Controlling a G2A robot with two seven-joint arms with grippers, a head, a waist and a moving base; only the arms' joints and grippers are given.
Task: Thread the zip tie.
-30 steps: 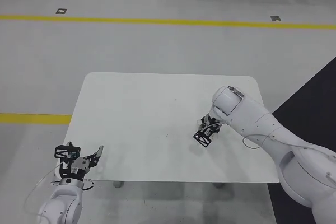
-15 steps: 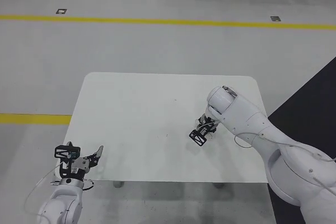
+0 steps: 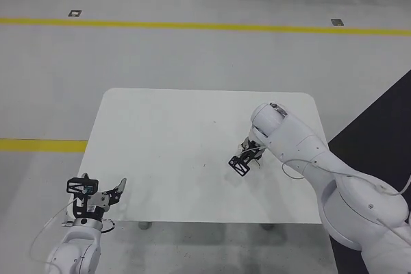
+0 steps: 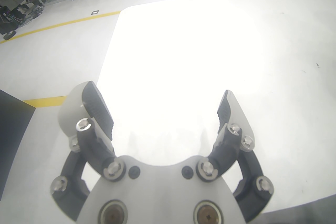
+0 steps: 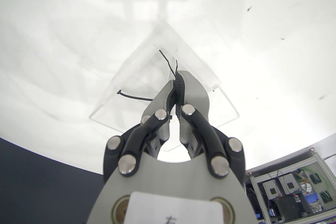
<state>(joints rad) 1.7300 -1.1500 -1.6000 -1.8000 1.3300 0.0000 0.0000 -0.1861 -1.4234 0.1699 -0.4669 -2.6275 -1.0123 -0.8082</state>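
Where the right end effector (image 5: 176, 76) clamps it, the zip tie (image 5: 135, 97) bends.

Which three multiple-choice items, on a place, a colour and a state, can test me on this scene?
1. Where is the left hand?
A. by a near corner of the table
B. over its middle
C. beyond its far edge

2. What colour is the zip tie?
A. yellow
B. black
C. white

3. How is the right hand?
A. wide open
B. shut, empty
C. shut on the zip tie

Key: 1 A, the top view shows it at that corner; 2 B, a dark strand on white; 3 C, the strand is pinched in it.
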